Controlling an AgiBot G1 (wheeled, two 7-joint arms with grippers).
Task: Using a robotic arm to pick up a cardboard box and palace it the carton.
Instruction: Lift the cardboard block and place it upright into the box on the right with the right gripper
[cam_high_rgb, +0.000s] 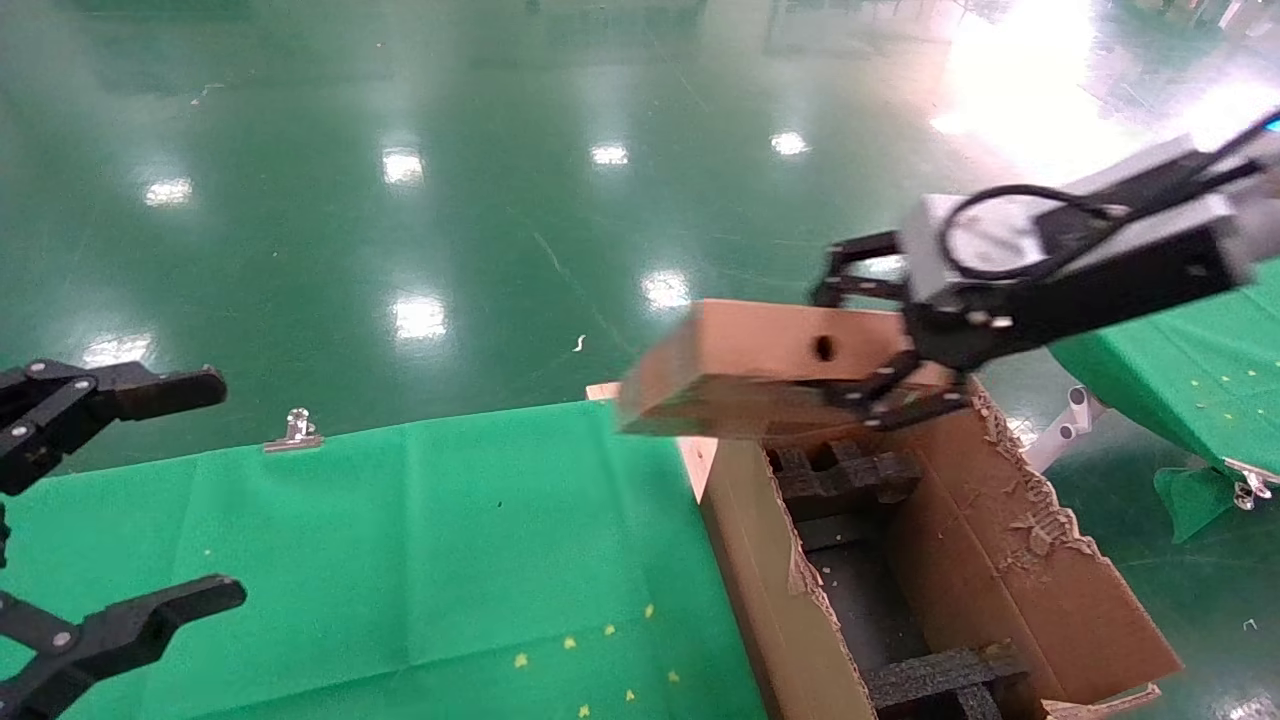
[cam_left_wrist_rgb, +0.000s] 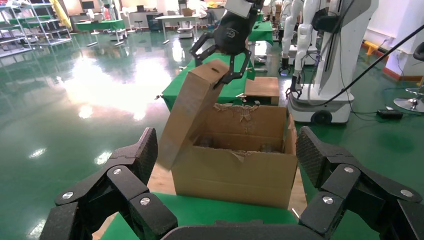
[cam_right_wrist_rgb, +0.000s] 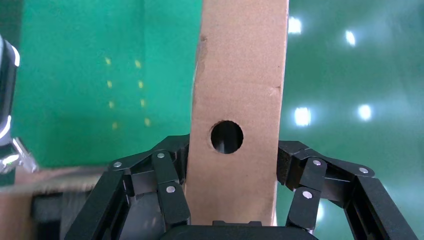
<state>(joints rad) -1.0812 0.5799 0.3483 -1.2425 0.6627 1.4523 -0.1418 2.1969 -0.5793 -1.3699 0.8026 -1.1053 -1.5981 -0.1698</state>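
Observation:
My right gripper is shut on the cardboard box, a flat brown box with a round hole in its narrow side. It holds the box in the air over the far end of the carton, tilted, with its free end out past the carton's left wall. The carton is open, with ragged flaps and black foam inserts inside. In the right wrist view the fingers clamp both sides of the box. My left gripper is open and empty at the far left, facing the carton.
A green-clothed table lies left of the carton, with a metal clip on its far edge. A second green table stands at the right. A white robot base stands behind the carton on the glossy green floor.

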